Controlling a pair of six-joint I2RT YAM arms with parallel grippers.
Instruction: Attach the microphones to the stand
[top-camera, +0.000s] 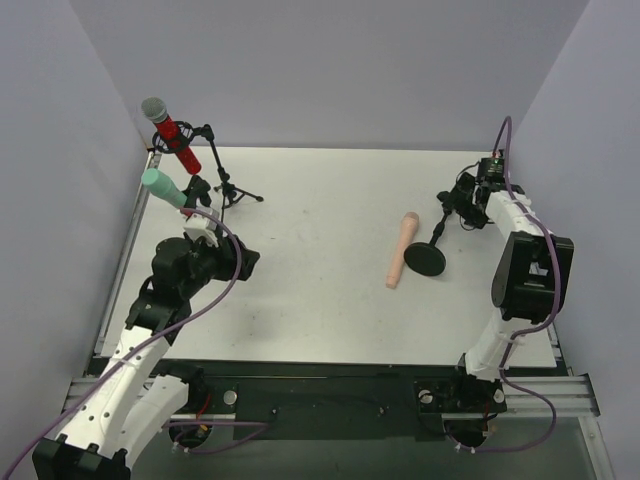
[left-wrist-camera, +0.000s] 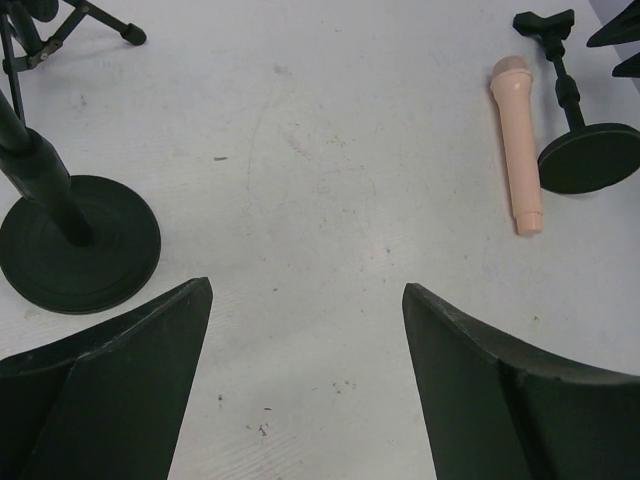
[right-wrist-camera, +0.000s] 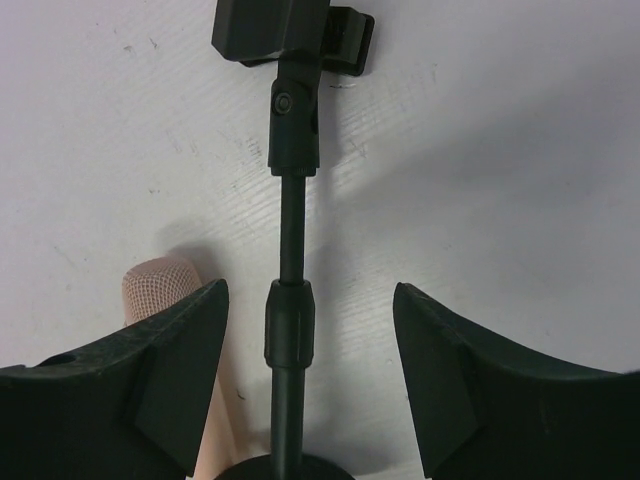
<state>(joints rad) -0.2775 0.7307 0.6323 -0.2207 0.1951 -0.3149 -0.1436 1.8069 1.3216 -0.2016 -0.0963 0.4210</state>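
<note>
The red microphone (top-camera: 170, 135) sits in a tripod stand (top-camera: 228, 188) at the back left. The mint-green microphone (top-camera: 163, 187) sits in a round-base stand (left-wrist-camera: 80, 240) just in front of it. The peach-pink microphone (top-camera: 402, 250) lies flat on the table, also in the left wrist view (left-wrist-camera: 517, 140). Beside it lies a third, round-base stand (top-camera: 425, 260) with an empty clip (right-wrist-camera: 290, 30). My right gripper (right-wrist-camera: 311, 285) is open, one jaw on each side of that stand's pole (right-wrist-camera: 291, 230), not touching it. My left gripper (left-wrist-camera: 305, 290) is open and empty over bare table.
White tabletop (top-camera: 320, 300) enclosed by grey walls at the back and both sides. The tripod's legs (left-wrist-camera: 100, 15) spread out near the left stand's base. The peach-pink microphone's mesh head (right-wrist-camera: 160, 285) lies next to my right gripper's left finger.
</note>
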